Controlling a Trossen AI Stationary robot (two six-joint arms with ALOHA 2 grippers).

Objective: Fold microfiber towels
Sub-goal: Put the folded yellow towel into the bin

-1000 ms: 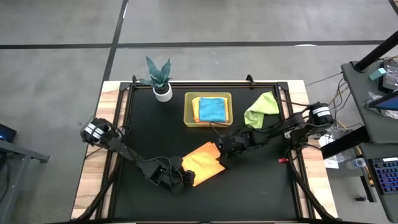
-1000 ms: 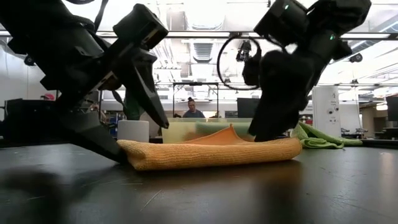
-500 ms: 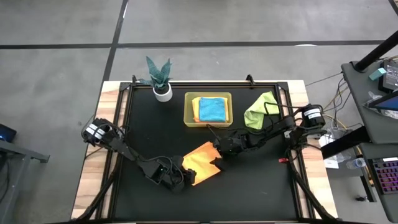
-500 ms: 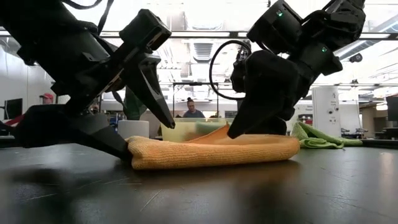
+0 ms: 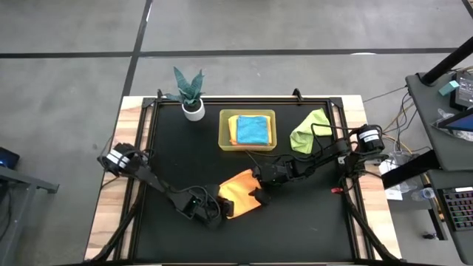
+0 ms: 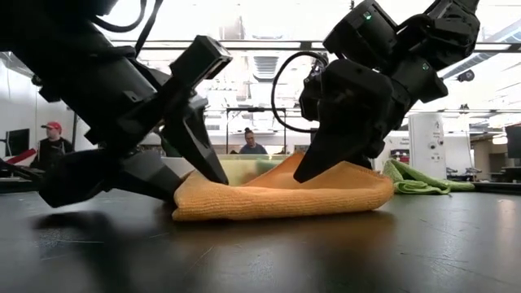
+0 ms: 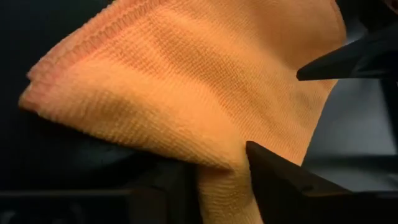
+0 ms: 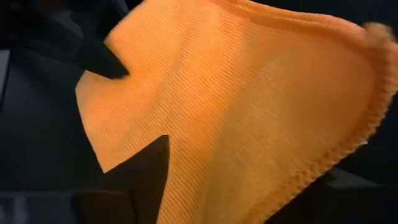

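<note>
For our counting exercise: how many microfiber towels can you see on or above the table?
4: an orange towel between the two grippers at the table's front, a teal towel on an orange-yellow one in the bin, a lime green towel right of it. More may be hidden beneath.

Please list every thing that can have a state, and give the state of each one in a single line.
orange towel: partly folded on the mat, gripped at two edges
left gripper: closed on the orange towel's near edge
right gripper: closed on the orange towel's far edge
lime green towel: crumpled, unfolded
teal blue towel: folded, on top inside the bin
bin: holding folded towels
</note>
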